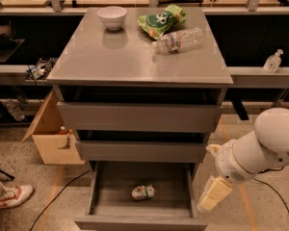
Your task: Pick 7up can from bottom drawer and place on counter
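The 7up can (143, 192) lies on its side on the floor of the open bottom drawer (111, 211), near the middle. The grey counter (115, 57) is the cabinet's top, above two shut drawers. My white arm comes in from the right, and my gripper (212, 195) hangs low beside the drawer's right wall, to the right of the can and apart from it. It holds nothing.
On the counter stand a white bowl (112, 17), a green snack bag (161, 20) and a clear water bottle (179, 40) on its side. A cardboard box (50, 138) sits on the floor left of the cabinet. A person's shoe (9, 197) is at the lower left.
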`<state>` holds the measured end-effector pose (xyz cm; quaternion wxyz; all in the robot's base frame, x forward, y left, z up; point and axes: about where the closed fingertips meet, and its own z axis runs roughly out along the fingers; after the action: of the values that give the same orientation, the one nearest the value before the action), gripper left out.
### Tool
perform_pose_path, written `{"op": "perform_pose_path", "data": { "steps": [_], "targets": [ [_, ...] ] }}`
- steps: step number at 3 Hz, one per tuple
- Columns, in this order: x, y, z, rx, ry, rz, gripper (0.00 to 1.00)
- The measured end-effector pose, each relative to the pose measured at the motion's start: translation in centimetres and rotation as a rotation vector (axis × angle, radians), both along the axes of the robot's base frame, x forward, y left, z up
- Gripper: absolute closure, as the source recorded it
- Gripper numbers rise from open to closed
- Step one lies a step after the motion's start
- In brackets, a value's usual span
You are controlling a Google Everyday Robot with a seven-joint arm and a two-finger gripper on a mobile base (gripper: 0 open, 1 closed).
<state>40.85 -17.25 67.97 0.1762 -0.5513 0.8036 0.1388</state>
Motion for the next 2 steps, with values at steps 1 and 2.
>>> {"op": "perform_pose_path", "data": {
  "steps": [1,2],
  "targets": [
    [0.0,0.0,0.0,0.000,0.001,0.001,0.00],
    [-0.3,0.2,-2.8,0.053,0.033,-0.007,0.00]
  ]
}}
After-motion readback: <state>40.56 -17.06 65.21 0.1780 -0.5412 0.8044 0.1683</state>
